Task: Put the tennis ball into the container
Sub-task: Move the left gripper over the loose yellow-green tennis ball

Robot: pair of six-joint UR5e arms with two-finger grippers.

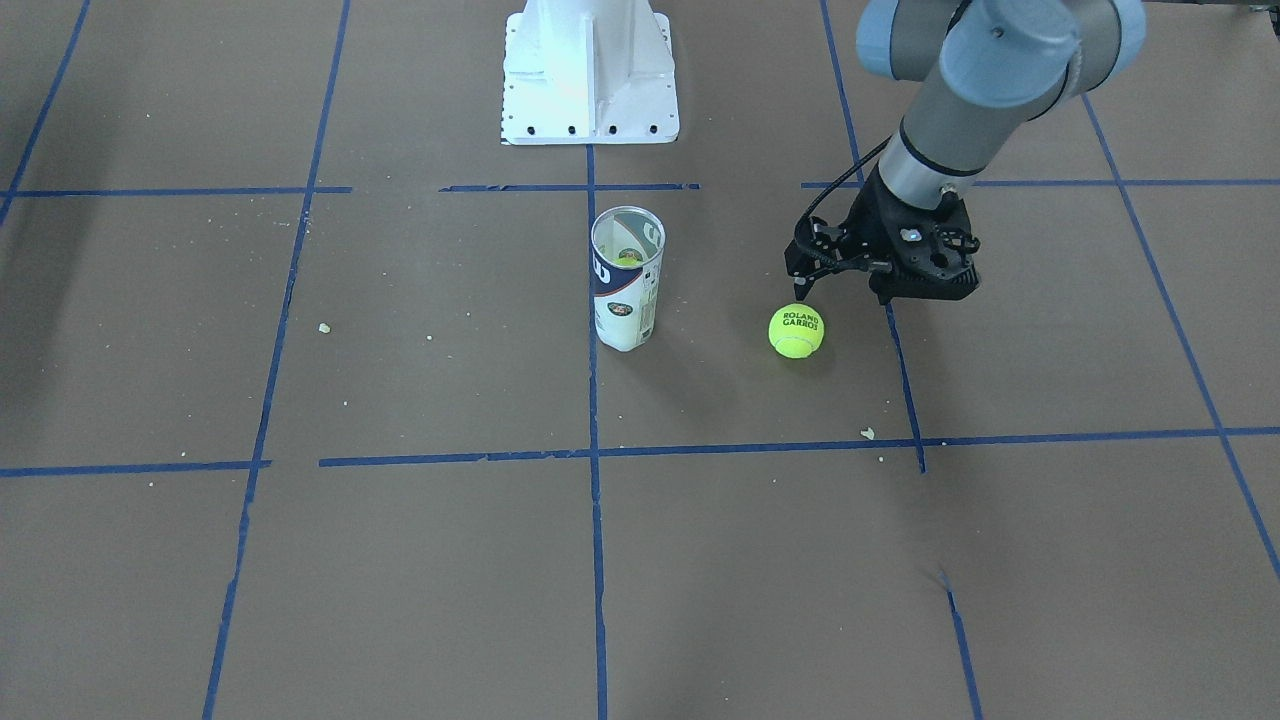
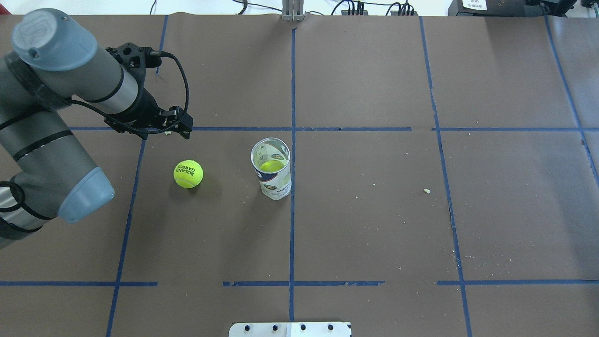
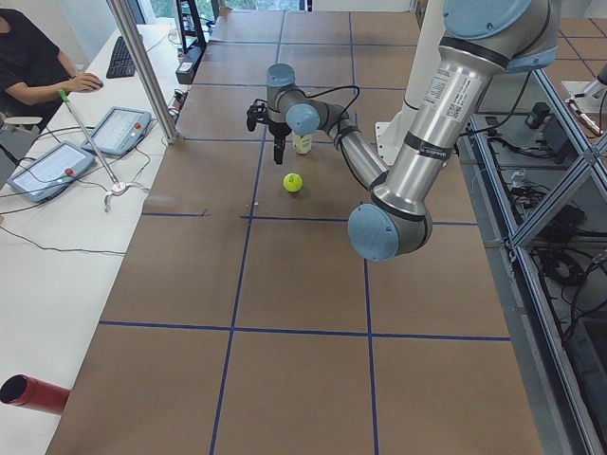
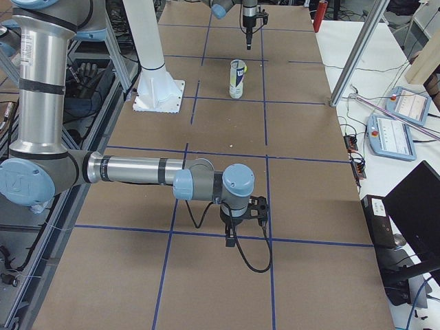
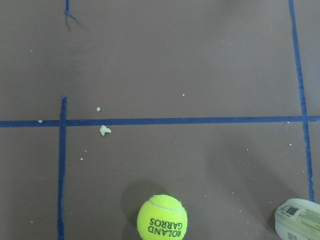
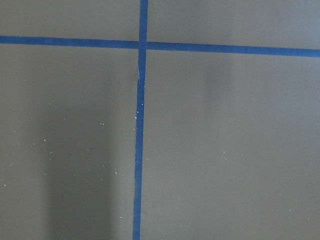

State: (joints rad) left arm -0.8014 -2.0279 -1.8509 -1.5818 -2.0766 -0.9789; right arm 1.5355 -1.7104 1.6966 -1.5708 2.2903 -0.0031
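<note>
Yellow-green: found ball [image 1: 796,331] loose near left gripper [image 1: 806,300], untouched; fingers spread wide. Left undone: grasp, drop into tube [image 1: 627,280].

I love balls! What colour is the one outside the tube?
Tennis ball: yellow-green, black lettering; best in left wrist view.

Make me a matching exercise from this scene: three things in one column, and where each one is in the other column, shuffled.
1. bright yellow-green fuzzy tennis ball
2. clear plastic cylindrical container
3. left arm's black two-finger gripper

A. upright, with another yellow ball inside
B. hanging in the air, empty
C. loose on the brown paper

Pairs: 1-C, 2-A, 3-B
</note>
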